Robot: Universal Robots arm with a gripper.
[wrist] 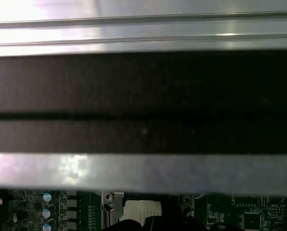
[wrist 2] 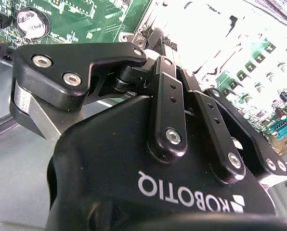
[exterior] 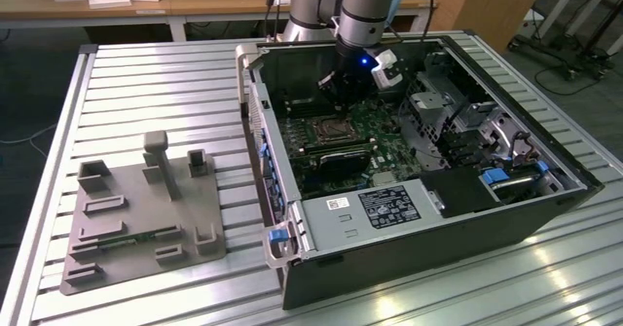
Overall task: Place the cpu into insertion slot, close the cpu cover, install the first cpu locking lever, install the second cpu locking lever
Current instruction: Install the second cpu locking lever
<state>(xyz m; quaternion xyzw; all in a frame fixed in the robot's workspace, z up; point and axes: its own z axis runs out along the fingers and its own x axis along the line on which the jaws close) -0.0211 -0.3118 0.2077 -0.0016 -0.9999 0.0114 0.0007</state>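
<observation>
Exterior view: an open black computer case (exterior: 457, 216) lies on a table (exterior: 146, 85) of ribbed aluminium slats. Inside, a green motherboard (exterior: 375, 118) carries the insertion slot (exterior: 329, 130), a square socket with a silver rim. The arm reaches down into the case, its black claw (exterior: 336, 91) hovering just above and behind the slot. A grey plastic fixture (exterior: 141, 216) sits on the table, well apart toward the exterior view's left.

Second wrist view: the claw's glossy black linkages sit over green board; it is closed.

First wrist view: the case's dark wall, and below it a pale square within the slot's (wrist: 141, 209) metal frame.
</observation>
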